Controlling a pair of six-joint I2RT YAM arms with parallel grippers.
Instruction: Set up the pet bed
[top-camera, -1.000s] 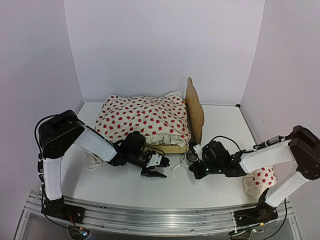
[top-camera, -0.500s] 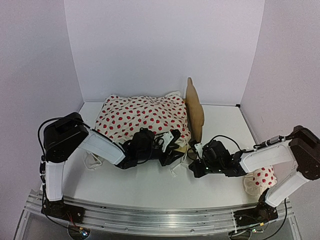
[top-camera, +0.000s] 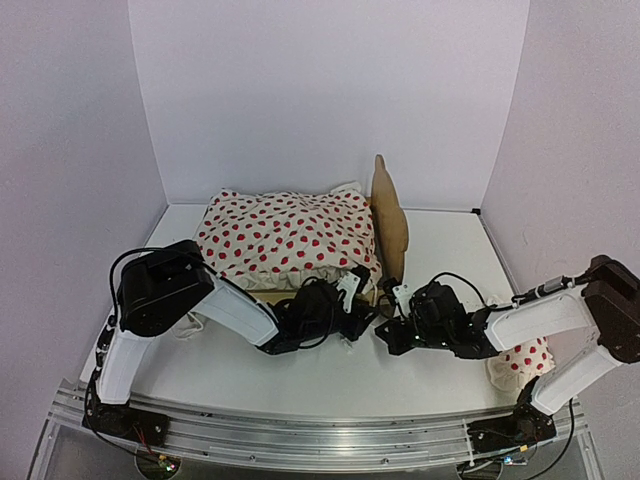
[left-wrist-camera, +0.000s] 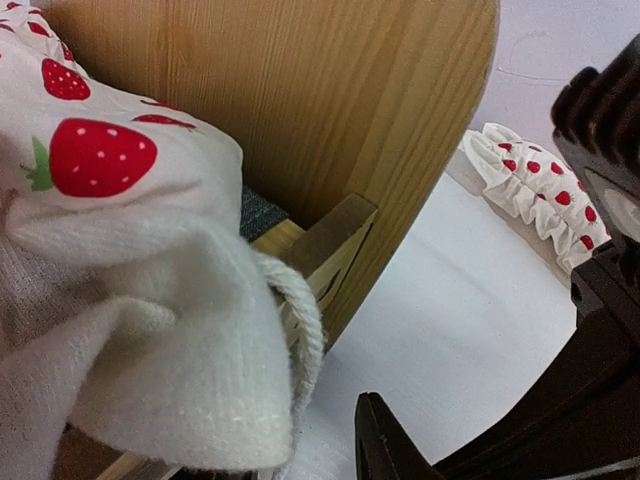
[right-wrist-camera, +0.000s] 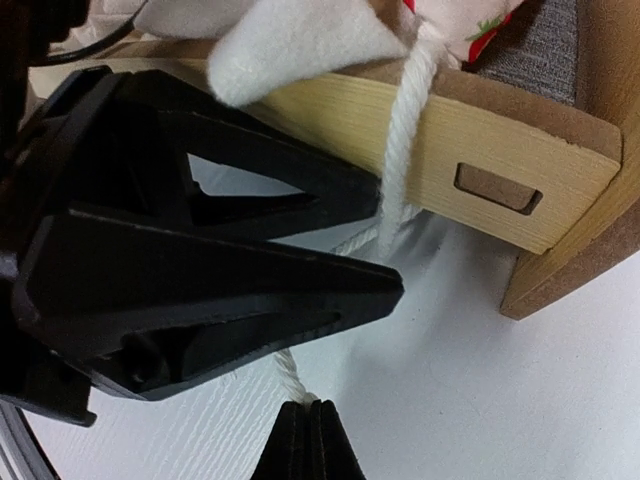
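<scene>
The pet bed (top-camera: 389, 218) stands at the back, its plywood headboard on the right. A white red-dotted duvet (top-camera: 285, 238) covers it. One duvet corner (left-wrist-camera: 150, 330) hangs over the near side rail (right-wrist-camera: 470, 150), and a white cord (right-wrist-camera: 400, 150) trails from it. My left gripper (top-camera: 355, 298) is at that corner with its jaws open. Only one of its fingers (left-wrist-camera: 385, 445) shows in the left wrist view, with the cloth beside it. My right gripper (right-wrist-camera: 305, 440) is shut on the cord's lower end, on the table just below the left gripper's fingers (right-wrist-camera: 250, 290).
A small red-dotted pillow (top-camera: 524, 358) lies on the table by the right arm's elbow, also seen as a ruffled edge (left-wrist-camera: 530, 190). White walls close in the back and both sides. A metal rail (top-camera: 320, 435) runs along the near edge.
My left arm has swung right and in to the bed's near right corner, and its jaws have narrowed. The right gripper has barely moved and stays shut on the cord.
</scene>
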